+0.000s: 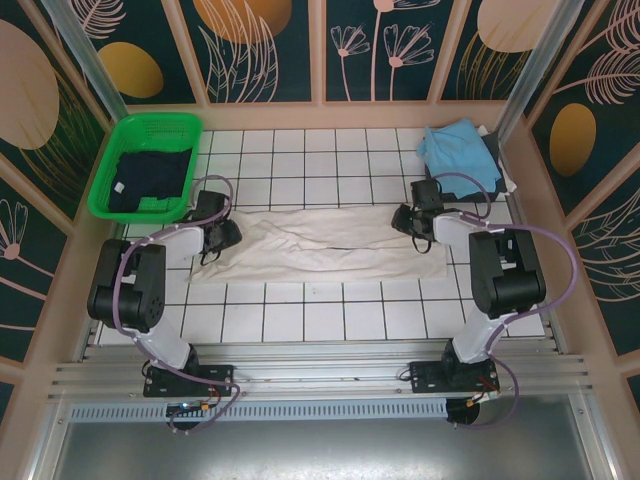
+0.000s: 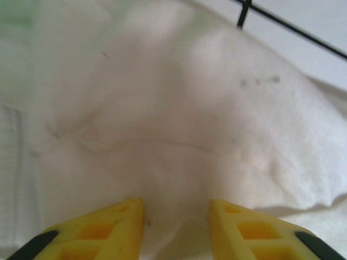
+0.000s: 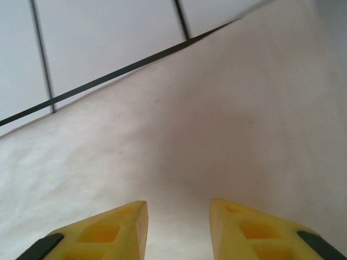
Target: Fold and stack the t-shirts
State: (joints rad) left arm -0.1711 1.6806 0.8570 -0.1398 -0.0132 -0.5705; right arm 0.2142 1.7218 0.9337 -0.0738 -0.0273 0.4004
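The large cream-white t-shirt (image 1: pixel 330 245) lies flattened in a long band across the middle of the tiled table. My left gripper (image 1: pixel 222 238) is at its left end, low on the cloth. In the left wrist view this gripper (image 2: pixel 176 216) has its yellow fingers partly apart, with a soft ridge of the cream shirt (image 2: pixel 179 108) rising between them. My right gripper (image 1: pixel 405 222) is at the right end. In the right wrist view its jaws (image 3: pixel 179 216) are also partly apart over smooth cream cloth (image 3: pixel 217 135). A light blue t-shirt (image 1: pixel 460 150) lies at the back right.
A green mesh basket (image 1: pixel 100 200) at the back left holds a dark navy t-shirt (image 1: pixel 150 180). A dark cloth edge (image 1: pixel 492 145) shows under the light blue shirt. Wooden walls bound the table on three sides. White tiles (image 1: pixel 330 320) lie bare in front of the cream shirt.
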